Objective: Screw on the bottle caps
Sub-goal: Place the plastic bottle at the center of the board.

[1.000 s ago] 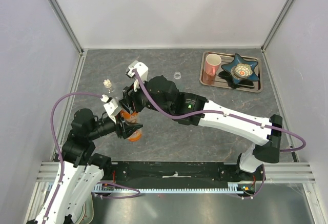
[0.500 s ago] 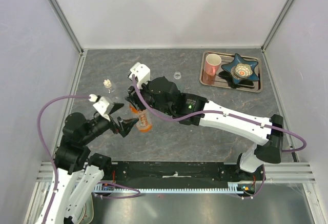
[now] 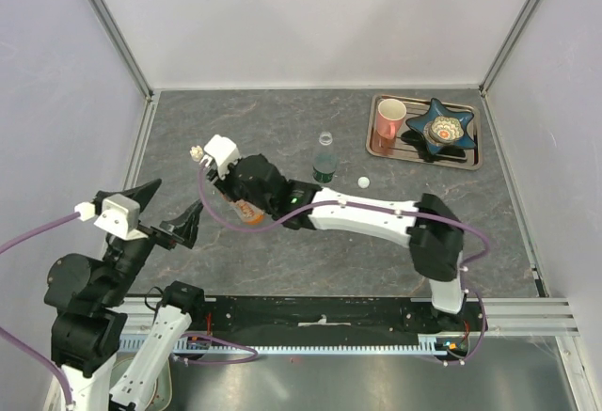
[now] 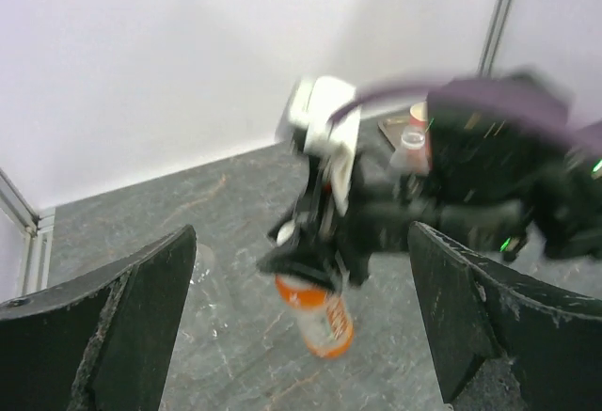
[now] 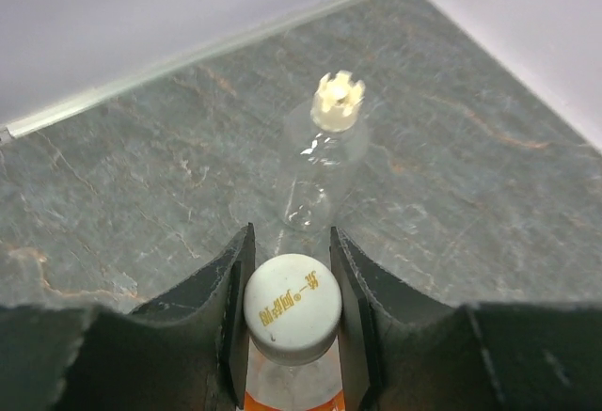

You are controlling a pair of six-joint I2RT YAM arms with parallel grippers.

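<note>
Orange bottle [image 3: 246,211], near the tiny clear bottle [image 5: 320,166] — right gripper [image 5: 290,242] clamped around its white cap [image 5: 292,315]; left gripper [image 4: 301,317] facing it, spread wide, holding nothing.

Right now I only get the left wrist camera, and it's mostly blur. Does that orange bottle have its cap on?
Observer: Yes. The right wrist view shows a white cap sitting on the orange bottle, and the right gripper has a finger pressed against each side of it.
Visitor: Is anything standing close behind it?
Observer: A tiny clear bottle stands upright just beyond, with a pale top on it.
Visitor: Are there any spare caps lying around?
Observer: From above, one loose cap lies on the table beside the green bottle.
</note>
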